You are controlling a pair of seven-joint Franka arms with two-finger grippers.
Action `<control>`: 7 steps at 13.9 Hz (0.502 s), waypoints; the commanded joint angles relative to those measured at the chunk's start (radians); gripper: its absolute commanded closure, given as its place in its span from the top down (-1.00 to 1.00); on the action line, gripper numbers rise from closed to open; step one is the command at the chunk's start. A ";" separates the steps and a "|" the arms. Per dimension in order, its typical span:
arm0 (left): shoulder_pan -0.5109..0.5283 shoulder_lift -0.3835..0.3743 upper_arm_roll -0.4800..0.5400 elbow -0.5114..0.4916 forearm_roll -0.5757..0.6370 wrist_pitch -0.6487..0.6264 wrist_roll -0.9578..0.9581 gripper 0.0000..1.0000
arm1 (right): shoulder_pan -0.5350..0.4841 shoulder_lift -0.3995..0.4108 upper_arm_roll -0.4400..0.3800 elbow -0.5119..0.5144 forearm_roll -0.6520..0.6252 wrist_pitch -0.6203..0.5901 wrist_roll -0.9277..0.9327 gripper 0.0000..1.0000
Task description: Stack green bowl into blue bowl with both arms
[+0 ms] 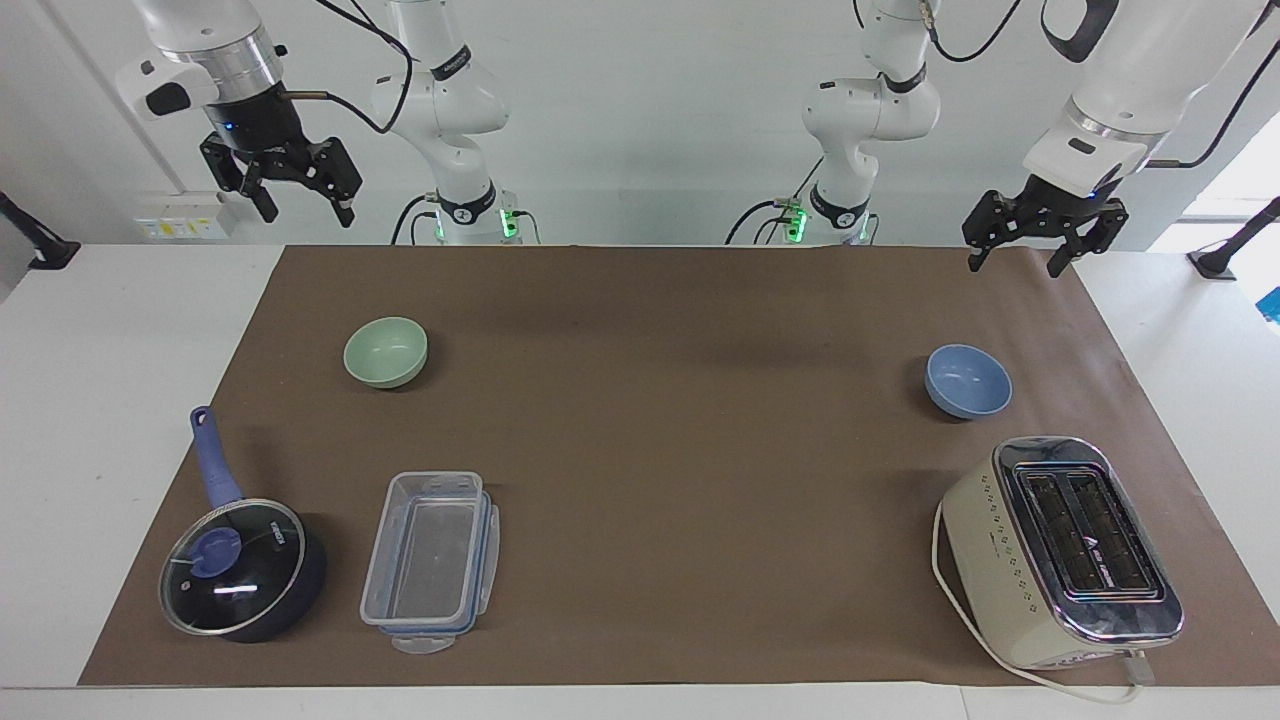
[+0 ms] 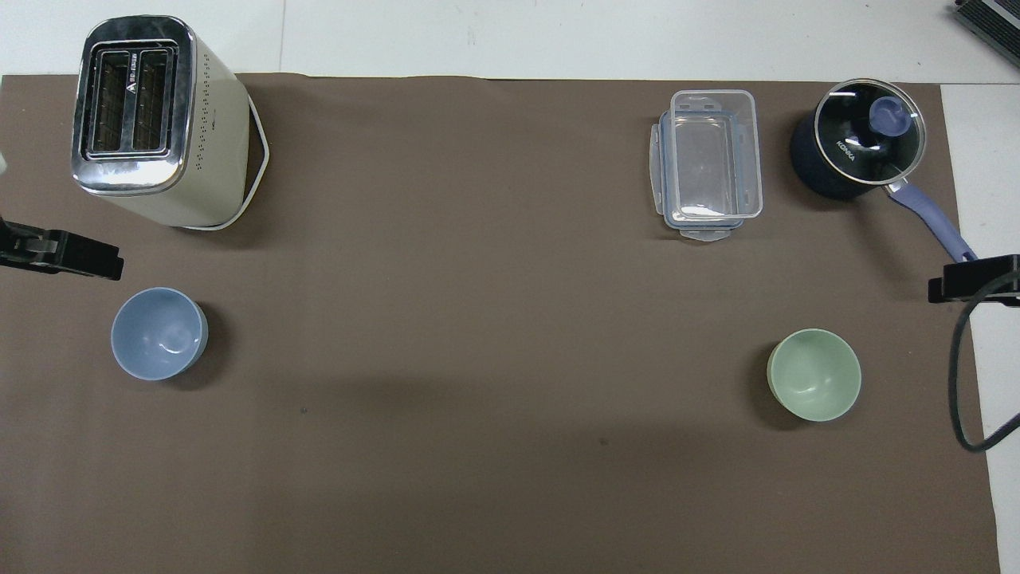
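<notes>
The pale green bowl stands upright on the brown mat toward the right arm's end of the table. The periwinkle blue bowl stands upright toward the left arm's end, just nearer to the robots than the toaster. My right gripper hangs high in the air at the right arm's end of the table, open and empty. My left gripper hangs open and empty over the mat at the left arm's end. In the overhead view only a black tip of each gripper shows at the picture's sides.
A cream toaster with its cord stands at the left arm's end. A clear plastic container and a dark blue lidded saucepan with a blue handle sit at the right arm's end, farther from the robots than the green bowl.
</notes>
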 commanded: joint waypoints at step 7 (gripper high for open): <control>0.004 -0.029 0.003 -0.032 -0.007 -0.008 -0.003 1.00 | -0.007 -0.009 0.004 -0.003 0.005 -0.017 -0.019 1.00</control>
